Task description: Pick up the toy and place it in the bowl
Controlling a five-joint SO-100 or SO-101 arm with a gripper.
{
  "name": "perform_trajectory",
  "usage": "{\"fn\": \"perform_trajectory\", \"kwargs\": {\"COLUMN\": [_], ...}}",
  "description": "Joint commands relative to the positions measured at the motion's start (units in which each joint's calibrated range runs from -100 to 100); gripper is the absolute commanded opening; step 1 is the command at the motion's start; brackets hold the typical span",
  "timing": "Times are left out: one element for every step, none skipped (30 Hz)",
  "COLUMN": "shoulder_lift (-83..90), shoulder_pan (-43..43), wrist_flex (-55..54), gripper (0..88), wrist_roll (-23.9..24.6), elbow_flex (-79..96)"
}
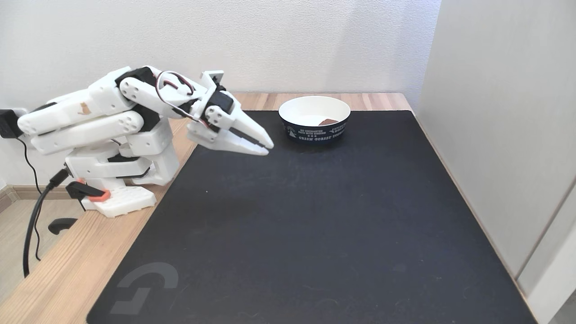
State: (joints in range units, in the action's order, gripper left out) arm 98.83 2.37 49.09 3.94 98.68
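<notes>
The bowl [314, 119], white inside and navy outside with white lettering, stands at the far edge of the black mat in the fixed view. The reddish-brown toy [328, 121] lies inside it, against the right part of the inner wall. My white gripper [268, 147] hangs a little above the mat to the left of the bowl, apart from it, pointing right and slightly down. Its two fingers lie together with nothing between them. The arm is folded back over its base at the left.
A black mat [315, 234] covers most of the wooden table [58, 279]. The arm's base [119, 198] is clamped at the left table edge, with black cables hanging off. A grey-white panel [504, 135] stands along the right side.
</notes>
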Motion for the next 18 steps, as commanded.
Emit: {"fn": "perform_trajectory", "kwargs": {"shoulder_lift": [0.75, 0.75, 0.75, 0.75, 0.75, 0.75, 0.75, 0.75, 0.75, 0.75, 0.75, 0.75, 0.75, 0.75, 0.75, 0.75, 0.75, 0.75], "shoulder_pan": [-0.49, -0.41, -0.41, -0.41, -0.41, -0.41, -0.41, -0.41, -0.41, -0.41, -0.41, -0.41, -0.41, -0.41, -0.41, -0.41, -0.41, -0.41], "wrist_flex": [5.01, 5.1, 5.27, 5.35, 5.35, 5.44, 5.01, 5.01, 5.01, 5.01, 5.01, 5.01, 5.01, 5.01, 5.01, 5.01, 5.01, 5.01], "gripper": [2.3, 2.3, 2.3, 2.3, 2.4, 2.4, 2.5, 2.5, 2.5, 2.5, 2.5, 2.5, 2.5, 2.5, 2.5, 2.5, 2.5, 2.5], "wrist_roll": [-0.55, -0.55, -0.55, -0.55, -0.55, -0.55, -0.13, -0.13, -0.13, -0.13, -0.13, -0.13, -0.13, -0.13, -0.13, -0.13, -0.13, -0.13], "elbow_flex": [0.78, 0.78, 0.78, 0.69, 0.69, 0.69, 0.78, 0.78, 0.78, 0.78, 0.78, 0.78, 0.78, 0.78, 0.78, 0.78, 0.78, 0.78]}}
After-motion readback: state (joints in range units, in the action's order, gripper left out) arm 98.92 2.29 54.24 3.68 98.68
